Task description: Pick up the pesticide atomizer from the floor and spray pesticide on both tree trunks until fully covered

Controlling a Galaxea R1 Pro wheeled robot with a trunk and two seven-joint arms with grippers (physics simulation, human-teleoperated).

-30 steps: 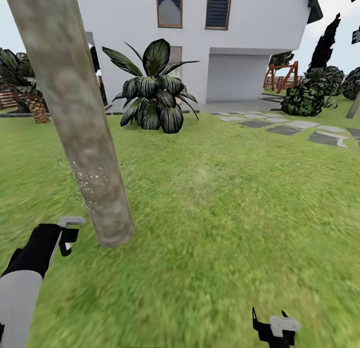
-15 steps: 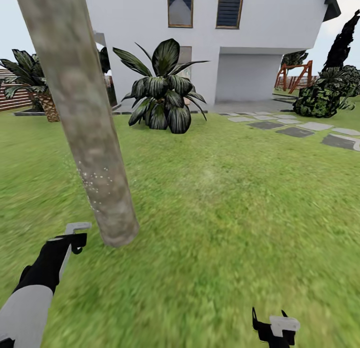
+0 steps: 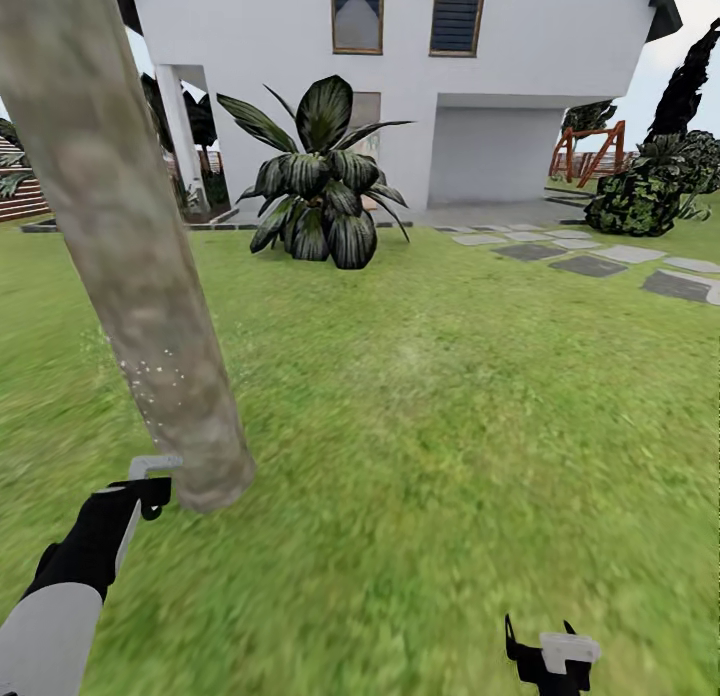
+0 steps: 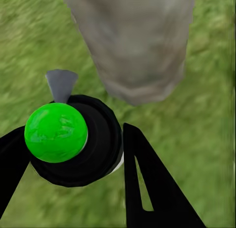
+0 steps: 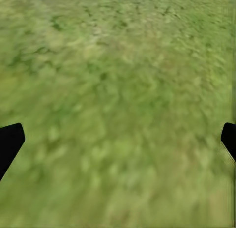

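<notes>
A thick, mottled grey-brown tree trunk [image 3: 130, 276] leans across the left of the head view, its flared base [image 3: 205, 476] in the grass. White speckles [image 3: 150, 376] dot its lower part. My left gripper [image 3: 140, 496] is shut on the pesticide atomizer [image 3: 152, 467], just left of the trunk's base. In the left wrist view the atomizer [image 4: 98, 144] shows a black round top with a green dot, held in my left gripper [image 4: 73, 156]. Its grey nozzle [image 4: 61, 83] points toward the trunk [image 4: 137, 46]. My right gripper [image 3: 550, 656] hangs open low over the grass, with nothing in it.
Lawn [image 3: 450, 426] stretches ahead. A broad-leaved dark shrub [image 3: 320, 196] stands before a white house [image 3: 500, 96]. Grey stepping stones [image 3: 590, 261] and a dark bush [image 3: 640, 196] lie at the right, with a white porch column [image 3: 180, 126] behind the trunk.
The view has shifted, so the trunk now sits further left. The atomizer's cap is now closer to the trunk's base. My right gripper looks the same.
</notes>
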